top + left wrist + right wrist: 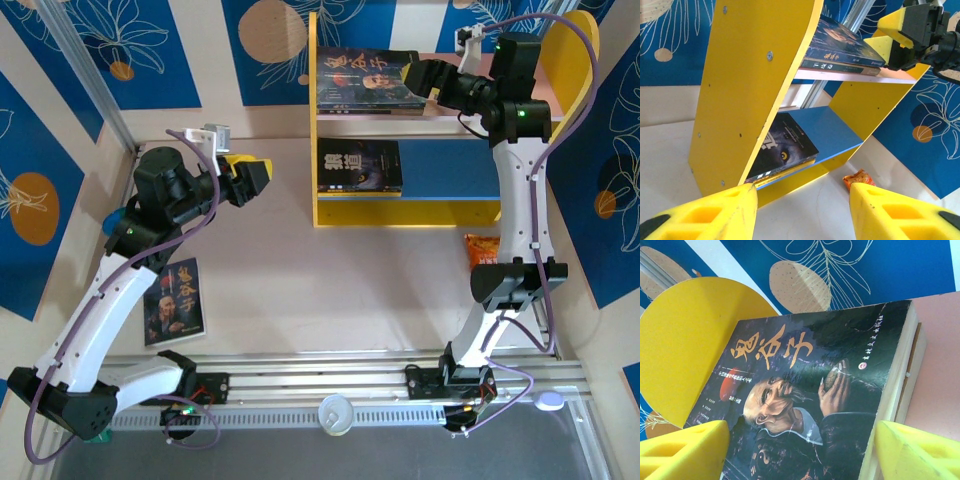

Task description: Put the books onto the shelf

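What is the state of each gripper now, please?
Left gripper: open, holding nothing.
Right gripper: open, in front of the bearded-man book lying on the shelf, not gripping it.

Your left arm (92, 308) and right arm (518, 200) are white with black joints (165, 185), lilac cables (594, 70) and yellow foam gripper fingers (705, 215).

A bearded-man book (805, 405) lies atop 1 other on the pink board (940, 365), right gripper (801, 457) spread before it.

Orange snack packet (481, 249) on pale table (330, 285)
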`<state>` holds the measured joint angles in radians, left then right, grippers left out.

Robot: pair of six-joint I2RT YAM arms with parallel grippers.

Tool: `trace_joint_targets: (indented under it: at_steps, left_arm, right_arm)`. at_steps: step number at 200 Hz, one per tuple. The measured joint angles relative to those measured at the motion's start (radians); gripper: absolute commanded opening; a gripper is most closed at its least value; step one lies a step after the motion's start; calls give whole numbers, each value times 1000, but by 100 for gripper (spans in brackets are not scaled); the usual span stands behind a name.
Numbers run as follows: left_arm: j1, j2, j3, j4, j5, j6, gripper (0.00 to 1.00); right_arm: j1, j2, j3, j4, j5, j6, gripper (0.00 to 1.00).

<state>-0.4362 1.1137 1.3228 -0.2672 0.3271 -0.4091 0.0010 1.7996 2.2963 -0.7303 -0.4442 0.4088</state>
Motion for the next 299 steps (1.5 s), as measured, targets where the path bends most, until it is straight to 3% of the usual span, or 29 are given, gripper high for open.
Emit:
trace_joint_targets:
  at_steps: [299]
  left_arm:
    - [27, -72, 62, -282, -172, 45, 55]
  right_arm:
    - [-1, 0, -1, 3, -4, 0, 84]
